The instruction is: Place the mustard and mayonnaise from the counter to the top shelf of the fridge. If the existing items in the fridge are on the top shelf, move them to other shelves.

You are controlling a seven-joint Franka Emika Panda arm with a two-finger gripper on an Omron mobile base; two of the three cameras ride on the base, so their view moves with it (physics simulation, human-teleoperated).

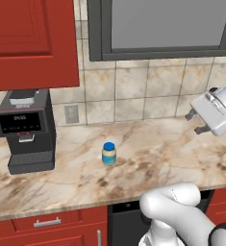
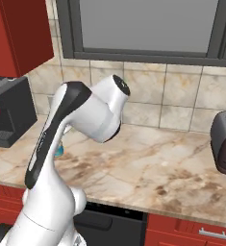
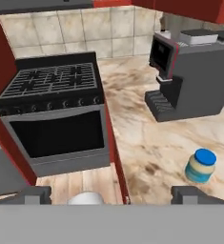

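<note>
Your pincer point(image 1: 197, 122) hangs above the right part of the counter point(image 1: 148, 158), its fingers spread wide with nothing between them. In the hand view the two dark fingertips point(image 3: 35, 194) stand far apart at the bottom edge.

The mayonnaise point(image 1: 108, 153) stands upright on the counter, well to the left of your pincer and just right of the black coffee machine point(image 1: 25, 129), apart from it. From the hand camera you see the jar point(image 3: 200, 166) near the right fingertip, blue lid up, with the coffee machine point(image 3: 189, 71) beyond it. The stove point(image 3: 54, 109) sits past the counter's end, with a wooden floor point(image 3: 80, 183) in front of it.

In the right base view your arm point(image 2: 81, 120) covers most of the jar, and a dark toaster point(image 2: 225, 141) stands at the far right of the counter.
</note>
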